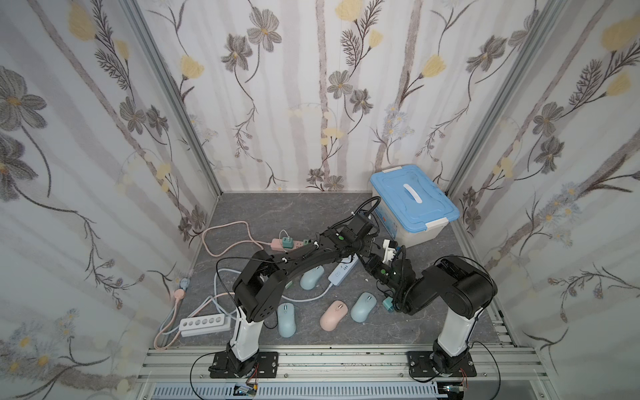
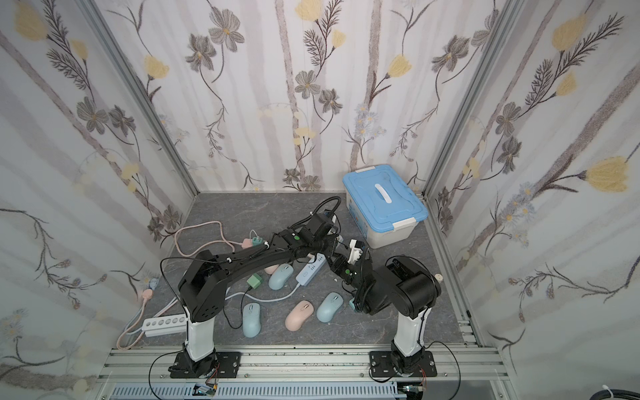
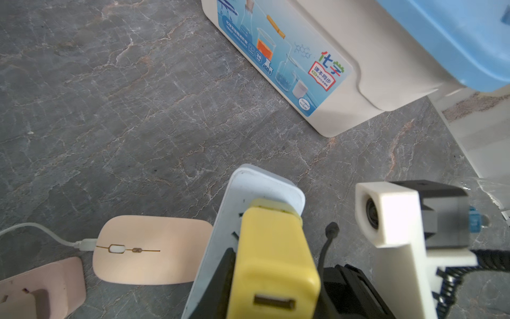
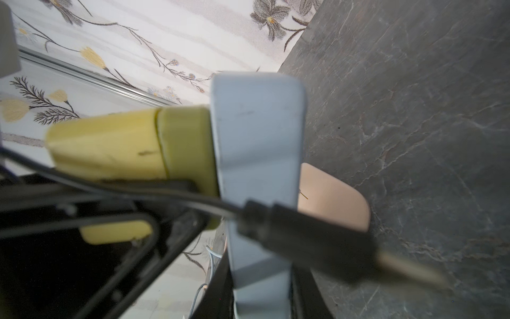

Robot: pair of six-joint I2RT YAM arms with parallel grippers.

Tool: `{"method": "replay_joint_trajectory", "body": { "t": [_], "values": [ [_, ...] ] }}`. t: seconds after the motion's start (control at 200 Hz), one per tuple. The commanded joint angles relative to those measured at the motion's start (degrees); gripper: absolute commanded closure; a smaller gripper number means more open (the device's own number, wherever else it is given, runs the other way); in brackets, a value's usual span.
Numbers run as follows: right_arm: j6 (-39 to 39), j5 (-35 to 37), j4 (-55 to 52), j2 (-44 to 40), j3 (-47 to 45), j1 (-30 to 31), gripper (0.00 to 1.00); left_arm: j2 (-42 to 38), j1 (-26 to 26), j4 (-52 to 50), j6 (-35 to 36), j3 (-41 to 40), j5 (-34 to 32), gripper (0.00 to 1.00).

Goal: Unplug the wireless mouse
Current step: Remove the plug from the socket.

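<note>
A flat pink wireless mouse [image 3: 151,250] lies on the grey floor with a white cable [image 3: 41,232] plugged into its front end. Beside it is a pale blue power strip [image 3: 265,185], also seen in both top views [image 1: 343,270] [image 2: 310,269]. A yellow charger [image 3: 273,248] sits plugged into the strip, its USB port empty. My left gripper [image 3: 276,276] is shut on the charger's sides. My right gripper [image 4: 260,290] is shut on the strip [image 4: 256,132], a jaw on its socket face and one on its underside. The mouse [image 4: 331,198] shows behind the strip.
A white box with a blue lid [image 1: 414,204] stands close behind both grippers. A pink power strip [image 1: 287,244], a white one [image 1: 204,325], several blue mice [image 1: 363,306], a rounded pink mouse [image 1: 332,313] and looping cables lie around. A black cable [image 4: 303,234] crosses the right wrist view.
</note>
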Motion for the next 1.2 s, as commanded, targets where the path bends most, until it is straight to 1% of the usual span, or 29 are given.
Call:
{"method": "replay_joint_trajectory", "body": {
  "t": [0.0, 0.045, 0.11, 0.18, 0.23, 0.275, 0.32, 0.37, 0.39, 0.435, 0.515, 0.56, 0.595, 0.624, 0.809, 0.854, 0.919, 0.954, 0.979, 1.029, 1.069, 1.124, 1.199],
  "values": [
    [2.16, 1.04, -3.2, 0.96, 1.0, 0.36, 1.0, -1.67, -1.26, 8.35, -6.76, 0.09, 18.96, 1.0],
    [2.44, 1.17, -3.14, 1.1, 1.12, 0.35, 1.0, -2.0, -2.06, 9.48, -4.63, -1.06, 15.77, 1.0],
    [2.63, 1.22, -3.15, 1.19, 1.17, 0.53, 1.0, -2.43, -4.31, 9.57, 0.77, -1.75, 7.85, 1.0],
    [2.55, 1.26, -3.59, 1.06, 1.26, 0.62, 1.0, -2.17, -5.79, 10.55, 5.4, -2.27, 2.09, 1.0],
    [2.44, 1.35, -3.94, 0.95, 1.29, 0.74, 1.0, -1.58, -5.89, 10.68, 7.08, -1.91, 1.05, 1.0],
    [2.39, 1.35, -4.14, 0.76, 1.19, 0.73, 1.0, -0.49, -5.87, 8.03, 8.14, 0.0, -0.16, 1.0],
    [2.32, 1.44, -4.24, 0.72, 1.01, 0.73, 1.0, 0.2, -5.2, 5.81, 7.98, 1.4, 0.91, 1.0],
    [2.33, 1.39, -4.24, 0.56, 0.84, 0.69, 1.0, 0.88, -4.07, 2.97, 6.27, 3.2, 4.98, 1.0],
    [2.29, 1.35, -4.28, 0.44, 0.81, 0.72, 1.0, 0.91, -3.47, 2.67, 5.61, 3.31, 7.01, 1.0],
    [2.28, 1.3, -4.18, 0.44, 0.65, 0.69, 1.0, 0.86, -1.92, 2.8, 2.79, 3.48, 13.77, 1.0],
    [2.18, 1.35, -3.96, 0.38, 0.56, 0.74, 1.0, 0.24, -0.17, 8.14, -2.76, 1.26, 24.12, 1.0],
    [2.17, 1.43, -3.97, 0.38, 0.61, 0.69, 1.0, -0.01, -0.13, 10.08, -4.6, 0.87, 26.25, 1.0],
    [2.19, 1.44, -3.97, 0.44, 0.67, 0.71, 1.0, -0.33, -0.17, 12.25, -5.41, 0.12, 26.86, 1.0],
    [2.28, 1.46, -3.97, 0.46, 0.78, 0.73, 1.0, -0.65, -0.35, 12.94, -5.29, -0.31, 25.88, 1.0],
    [2.88, 1.81, -4.66, 0.55, 0.83, 0.69, 1.0, -3.82, -1.3, 18.07, -1.38, -5.54, 13.15, 1.0],
    [2.89, 1.7, -4.95, 0.64, 1.0, 0.69, 1.0, -4.71, -1.6, 19.14, -0.19, -8.17, 10.45, 1.0],
    [2.99, 1.7, -5.07, 0.58, 0.99, 0.7, 1.0, -4.79, -1.91, 17.79, 1.74, -7.8, 8.41, 1.0],
    [2.92, 1.62, -5.34, 0.55, 1.02, 0.69, 1.0, -4.18, -1.93, 15.08, 2.13, -6.55, 7.86, 1.0],
    [2.89, 1.61, -5.37, 0.55, 1.0, 0.72, 1.0, -3.56, -1.85, 13.08, 2.13, -4.53, 8.24, 1.0],
    [2.68, 1.57, -5.37, 0.47, 1.0, 0.66, 1.0, -2.14, -1.35, 9.02, 1.34, -1.56, 11.8, 1.0],
    [2.64, 1.45, -5.45, 0.38, 1.0, 0.74, 1.0, -1.24, -1.23, 4.95, 1.46, 1.05, 13.12, 1.0],
    [2.59, 1.14, -5.31, 0.47, 1.15, 0.73, 1.0, -0.58, -1.12, 2.39, 1.65, 3.0, 17.7, 1.0],
    [2.62, 1.12, -5.23, 0.44, 1.3, 0.73, 1.0, 1.28, -1.05, -3.08, 1.84, 6.83, 19.26, 1.0]
  ]
}}
